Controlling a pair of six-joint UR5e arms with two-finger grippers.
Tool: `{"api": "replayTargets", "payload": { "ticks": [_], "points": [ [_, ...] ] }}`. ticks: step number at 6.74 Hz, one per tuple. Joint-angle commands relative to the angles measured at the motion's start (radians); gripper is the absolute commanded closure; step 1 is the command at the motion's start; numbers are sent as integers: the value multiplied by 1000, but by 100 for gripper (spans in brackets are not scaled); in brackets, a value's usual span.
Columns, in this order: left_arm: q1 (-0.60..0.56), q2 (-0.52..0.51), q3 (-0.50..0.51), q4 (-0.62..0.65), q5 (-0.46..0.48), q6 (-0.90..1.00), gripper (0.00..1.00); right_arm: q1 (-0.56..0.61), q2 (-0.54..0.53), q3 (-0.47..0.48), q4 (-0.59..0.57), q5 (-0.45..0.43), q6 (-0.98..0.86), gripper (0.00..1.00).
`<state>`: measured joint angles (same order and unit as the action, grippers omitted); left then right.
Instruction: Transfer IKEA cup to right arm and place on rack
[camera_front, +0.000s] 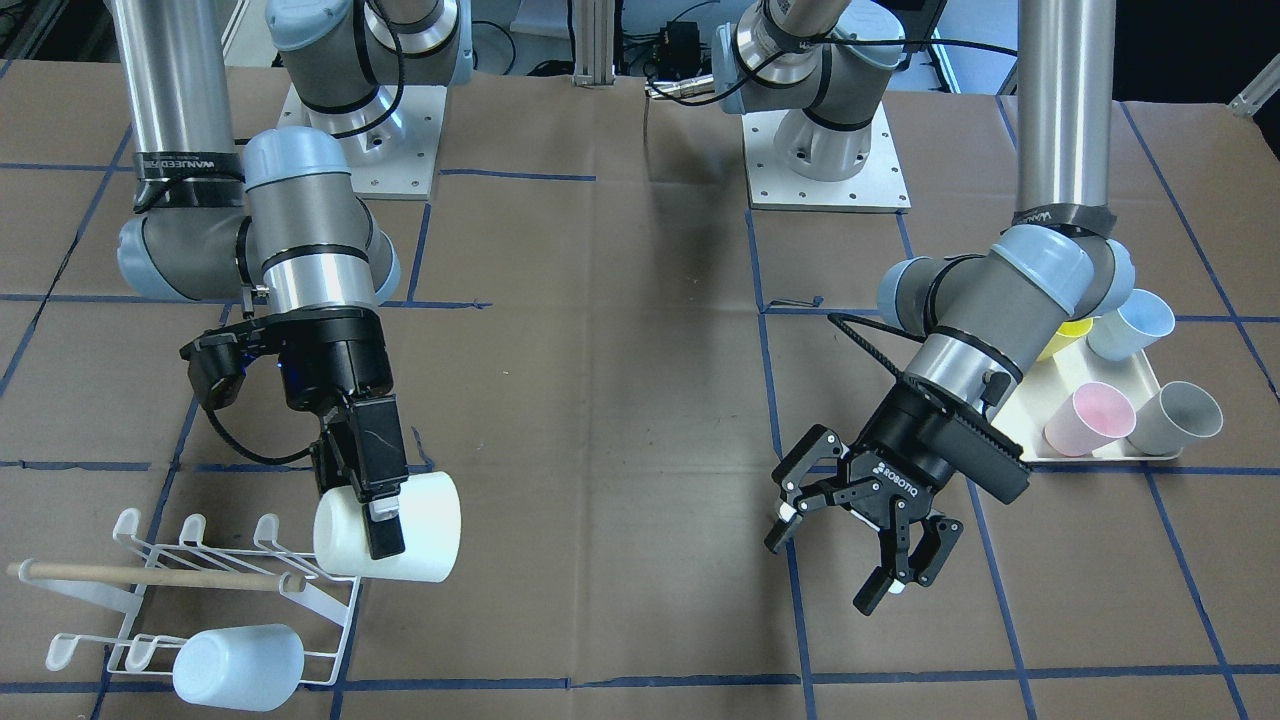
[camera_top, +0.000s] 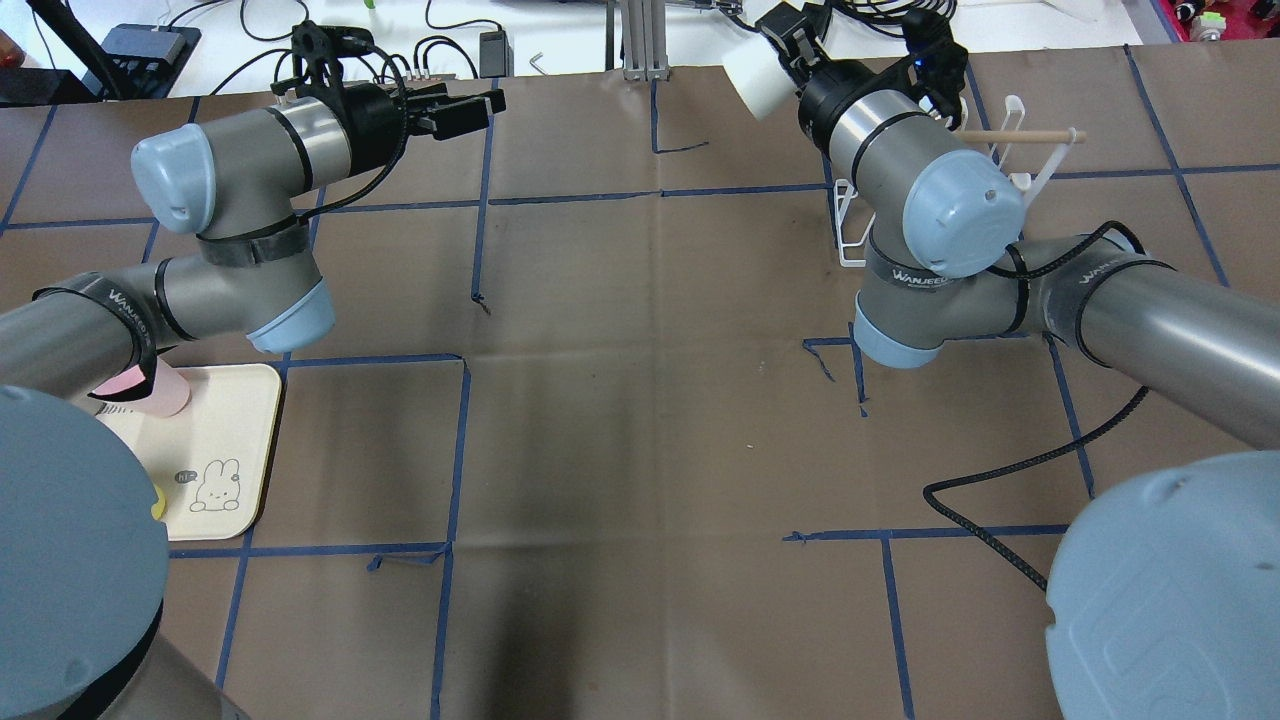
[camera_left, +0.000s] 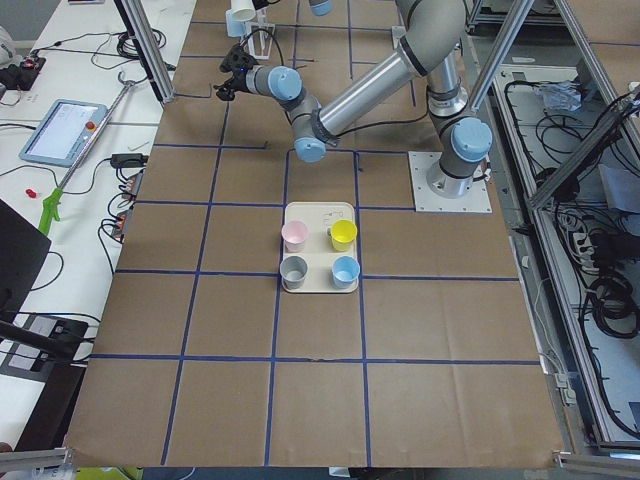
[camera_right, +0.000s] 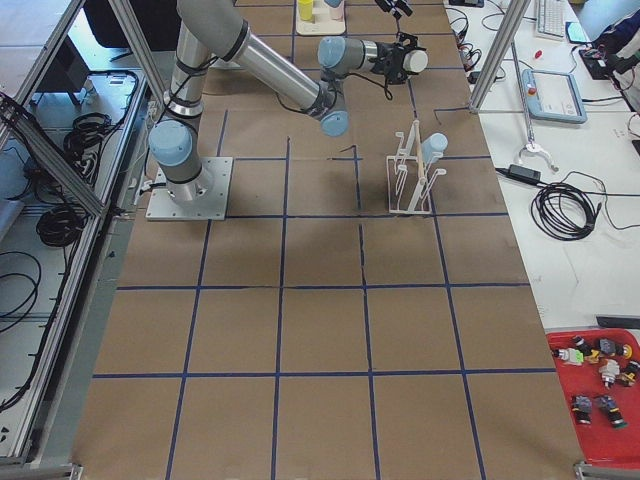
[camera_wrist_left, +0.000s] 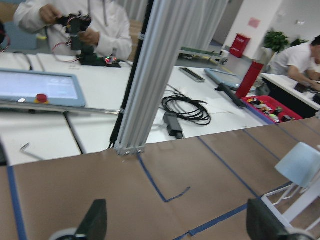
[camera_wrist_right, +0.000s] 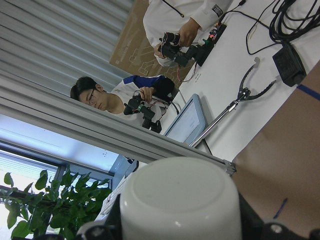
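Observation:
My right gripper (camera_front: 383, 520) is shut on a white IKEA cup (camera_front: 420, 530) and holds it on its side, close to the near end of the white wire rack (camera_front: 335, 610). The cup also shows in the overhead view (camera_top: 755, 75) and fills the lower middle of the right wrist view (camera_wrist_right: 180, 205). The rack has a wooden dowel (camera_front: 150, 575) and holds a pale blue cup (camera_front: 238, 667) on its front prongs. My left gripper (camera_front: 828, 568) is open and empty above the table, well apart from the white cup. Its fingertips (camera_wrist_left: 95, 222) frame the left wrist view.
A cream tray (camera_front: 1100, 457) beside my left arm holds pink (camera_front: 1090, 418), grey (camera_front: 1180, 418), pale blue (camera_front: 1135, 322) and yellow (camera_front: 1065, 335) cups. The brown table carries blue tape lines. Operators sit beyond the table's far edge (camera_wrist_left: 100, 30).

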<state>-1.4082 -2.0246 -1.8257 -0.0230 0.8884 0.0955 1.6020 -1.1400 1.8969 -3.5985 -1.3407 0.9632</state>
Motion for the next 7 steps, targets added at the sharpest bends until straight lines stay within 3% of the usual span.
{"api": "replayTargets", "payload": {
  "ticks": [1,3,5,6,7],
  "points": [
    [-67,58,58,-362,284,-17,2,-75,-6,-1,0,-3,-305,76],
    [-110,96,225,-829,484,-52,2,-146,-4,2,3,0,-548,76],
    [-112,95,435,-1319,566,-99,1,-223,-1,-1,62,9,-767,76],
    [-113,102,506,-1453,630,-99,1,-262,5,-10,64,11,-896,76],
    [-113,133,554,-1550,629,-106,1,-302,8,-18,64,17,-953,76]
  ]
}}
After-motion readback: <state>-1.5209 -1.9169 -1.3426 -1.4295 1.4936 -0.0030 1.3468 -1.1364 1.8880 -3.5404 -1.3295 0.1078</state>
